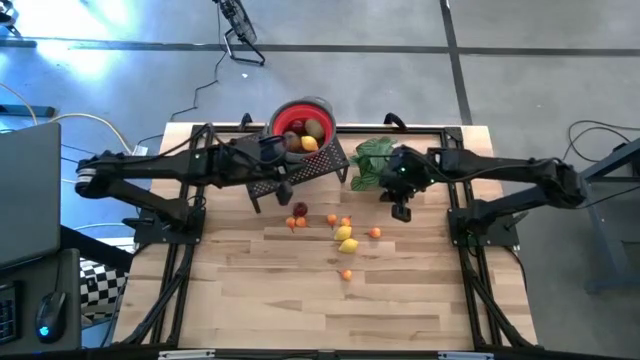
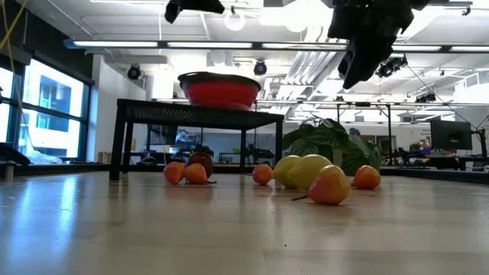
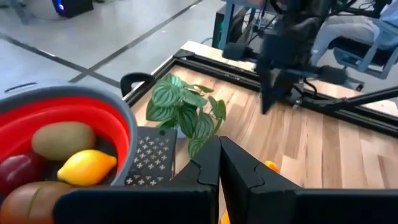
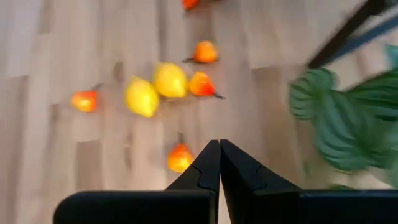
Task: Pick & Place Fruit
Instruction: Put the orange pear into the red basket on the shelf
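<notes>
Right, both grippers are pinched closed and empty: the right gripper (image 1: 401,212) hangs above the table just right of the lemons (image 1: 345,238), the left gripper (image 1: 284,190) beside the red bowl (image 1: 296,113)

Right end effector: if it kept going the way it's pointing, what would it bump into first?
Probably the small orange fruit just ahead of the shut right end effector, or bare wooden table beside it; depth is unclear.

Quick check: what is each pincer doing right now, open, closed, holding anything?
Left pincer: closed, empty, up beside the red bowl.
Right pincer: closed, empty, above the scattered fruit on the table.
</notes>
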You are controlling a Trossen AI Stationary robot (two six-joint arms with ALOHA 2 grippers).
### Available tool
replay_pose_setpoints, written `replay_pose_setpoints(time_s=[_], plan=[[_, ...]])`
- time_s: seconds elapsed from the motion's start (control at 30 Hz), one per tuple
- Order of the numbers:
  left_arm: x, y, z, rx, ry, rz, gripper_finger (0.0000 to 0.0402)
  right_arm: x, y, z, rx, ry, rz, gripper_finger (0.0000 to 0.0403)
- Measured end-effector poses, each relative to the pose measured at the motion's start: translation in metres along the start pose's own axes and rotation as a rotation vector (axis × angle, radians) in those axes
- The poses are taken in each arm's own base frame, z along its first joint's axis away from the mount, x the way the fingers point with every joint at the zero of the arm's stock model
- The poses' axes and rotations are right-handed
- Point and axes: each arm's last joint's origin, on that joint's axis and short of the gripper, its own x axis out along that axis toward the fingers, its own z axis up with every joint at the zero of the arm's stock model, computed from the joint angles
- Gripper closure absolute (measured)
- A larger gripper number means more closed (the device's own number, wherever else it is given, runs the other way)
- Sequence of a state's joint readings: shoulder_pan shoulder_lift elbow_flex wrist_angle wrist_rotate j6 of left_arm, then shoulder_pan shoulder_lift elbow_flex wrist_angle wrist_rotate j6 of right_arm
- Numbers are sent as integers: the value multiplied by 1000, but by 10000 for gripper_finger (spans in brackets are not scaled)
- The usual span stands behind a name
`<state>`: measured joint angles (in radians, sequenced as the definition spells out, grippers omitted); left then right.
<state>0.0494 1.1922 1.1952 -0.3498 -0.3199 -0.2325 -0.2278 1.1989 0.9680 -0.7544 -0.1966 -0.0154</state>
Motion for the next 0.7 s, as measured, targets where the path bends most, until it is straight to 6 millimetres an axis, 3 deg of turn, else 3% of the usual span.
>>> replay_pose_setpoints(time_s=[0.33, 0.7], plan=[[12, 3, -38, -35, -67, -103, 401, 25, 7, 3, 32, 79, 104, 399], [17, 3, -49, -94, -76, -126, 401, 50, 7, 3, 24, 152, 44, 399]])
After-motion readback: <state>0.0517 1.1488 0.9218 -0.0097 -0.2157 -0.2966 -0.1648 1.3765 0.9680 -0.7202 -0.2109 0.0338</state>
